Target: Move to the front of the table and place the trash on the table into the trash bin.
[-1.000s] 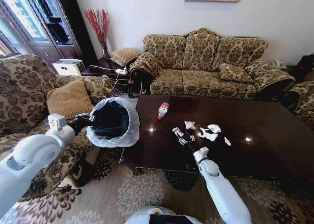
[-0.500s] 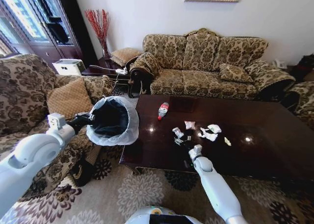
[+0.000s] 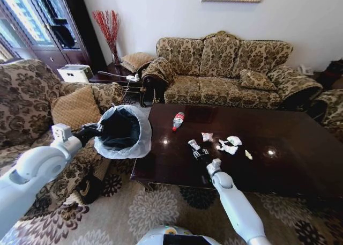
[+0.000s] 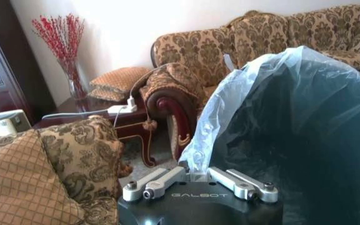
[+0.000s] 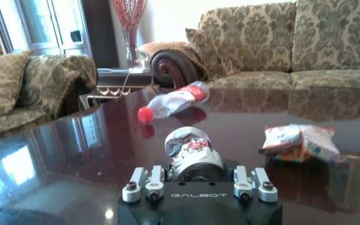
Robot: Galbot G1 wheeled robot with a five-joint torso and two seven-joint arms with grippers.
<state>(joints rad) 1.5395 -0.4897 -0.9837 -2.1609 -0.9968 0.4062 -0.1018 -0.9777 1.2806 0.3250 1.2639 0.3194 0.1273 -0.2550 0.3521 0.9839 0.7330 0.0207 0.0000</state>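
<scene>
My left gripper is shut on the bag-lined rim of the black trash bin, holding it tilted, mouth toward the table, off the table's left end. The dark glossy table carries the trash. My right gripper rests low on the tabletop, closed on the crushed silver can. Beyond it lie a clear bottle with a red cap, a wrapper and white tissues.
A small scrap lies right of the tissues. A patterned sofa stands behind the table and an armchair at the left, close to the bin. A dark side table with a vase fills the back corner. Patterned carpet lies in front.
My right wrist has shifted slightly left along the near side of the table, staying at the can. The can, the other trash and the held bin have not moved.
</scene>
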